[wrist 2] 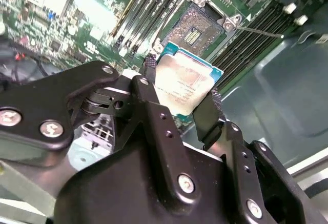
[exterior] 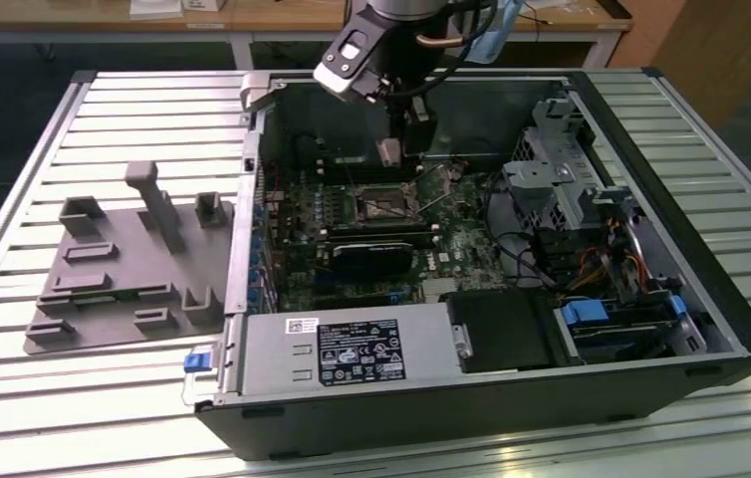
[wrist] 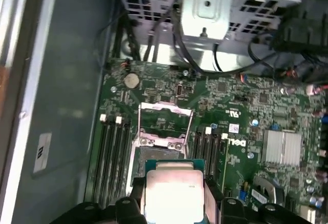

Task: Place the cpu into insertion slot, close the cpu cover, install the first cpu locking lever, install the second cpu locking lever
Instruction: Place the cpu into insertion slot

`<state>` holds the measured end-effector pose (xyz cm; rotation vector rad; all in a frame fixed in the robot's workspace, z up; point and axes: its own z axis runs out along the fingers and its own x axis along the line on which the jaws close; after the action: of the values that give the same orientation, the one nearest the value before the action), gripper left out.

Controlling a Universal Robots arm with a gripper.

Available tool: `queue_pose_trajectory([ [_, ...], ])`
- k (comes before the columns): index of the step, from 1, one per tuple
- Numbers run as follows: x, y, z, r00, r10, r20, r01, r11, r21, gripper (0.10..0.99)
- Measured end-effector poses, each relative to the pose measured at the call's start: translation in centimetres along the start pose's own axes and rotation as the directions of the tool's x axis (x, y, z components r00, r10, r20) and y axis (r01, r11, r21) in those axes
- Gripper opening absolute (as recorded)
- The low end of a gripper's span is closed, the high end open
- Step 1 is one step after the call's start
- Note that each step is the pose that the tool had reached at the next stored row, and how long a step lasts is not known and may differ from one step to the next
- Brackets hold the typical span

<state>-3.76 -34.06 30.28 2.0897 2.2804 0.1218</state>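
An open computer case (exterior: 710,299) lies on a metal counter (exterior: 110,100) made of long strips. The robot arm reaches down into the case from above.

The hand (exterior: 389,151) is pinching the cpu (exterior: 387,151). In the second wrist view the hand (wrist 2: 182,88) has two black fingers (wrist 2: 210,115), and they press on two opposite edges of the cpu (wrist 2: 187,80). Its pale shiny top faces the camera. In the first wrist view the cpu (wrist: 173,193) sits between the tips of the hand (wrist: 173,190).

The cpu is up in the air over the green board (exterior: 471,264). It is near the insertion slot (exterior: 382,204) but not in it. In the second wrist view the insertion slot (wrist 2: 196,29) is bare, and its dark middle shows. A thin metal lever (wrist 2: 256,31) sticks out beside it.

In the first wrist view the cpu cover (wrist: 166,105) is flipped open. It is a thin silver frame, and the green board shows through its square window.

In the exterior view a black graphics card (exterior: 375,254) sits just in front of the slot. A big grey power box (exterior: 336,349) fills the near corner of the case. On the exterior view's left, a grey tray (exterior: 97,289) with little holders rests on the counter, beside the case
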Motion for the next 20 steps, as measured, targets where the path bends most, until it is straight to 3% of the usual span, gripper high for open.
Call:
queue_pose_trajectory([
  [4,-0.01,-0.04,0.49,0.9974,0.072,0.0063,-0.072,0.9974,-0.002,0.537],
  [9,0.00,-0.10,1.11,0.9889,0.148,0.0133,-0.148,0.9890,-0.004,0.537],
  [13,0.01,-0.21,1.82,0.9863,0.164,0.0147,-0.164,0.9864,-0.004,0.537],
  [20,0.02,-0.39,3.12,0.9872,0.159,0.0143,-0.159,0.9873,-0.004,0.537],
])
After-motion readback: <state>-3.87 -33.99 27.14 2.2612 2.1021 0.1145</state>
